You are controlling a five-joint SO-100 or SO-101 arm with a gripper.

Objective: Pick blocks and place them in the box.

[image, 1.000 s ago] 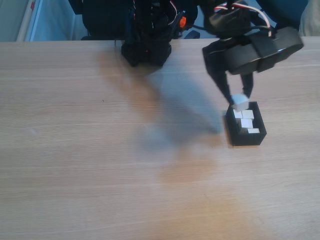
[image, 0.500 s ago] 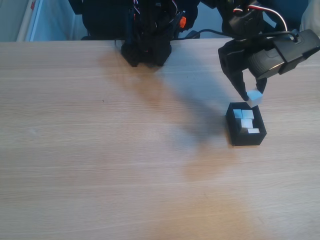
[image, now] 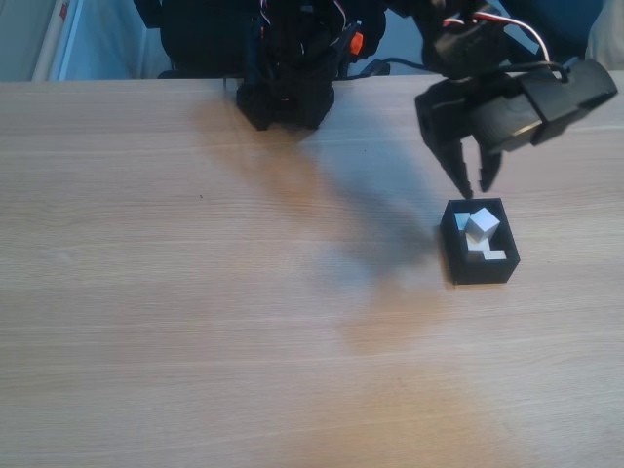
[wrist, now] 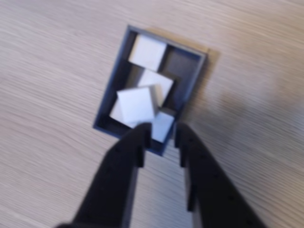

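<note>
Wood-grain table point(image: 195, 322), arm base point(image: 288, 93) at its far edge. We note gripper point(image: 476, 188) nearly shut, empty, above box point(image: 480, 268) of blocks point(wrist: 137, 103).

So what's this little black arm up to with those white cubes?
A small black robot arm is filling a black open-topped box with plain white cubes. Its two-finger gripper hangs just above the box with its fingers nearly shut and nothing between them. The topmost cube lies tilted on the other white cubes in the box, in the wrist view. The box sits on a light wooden table.
</note>
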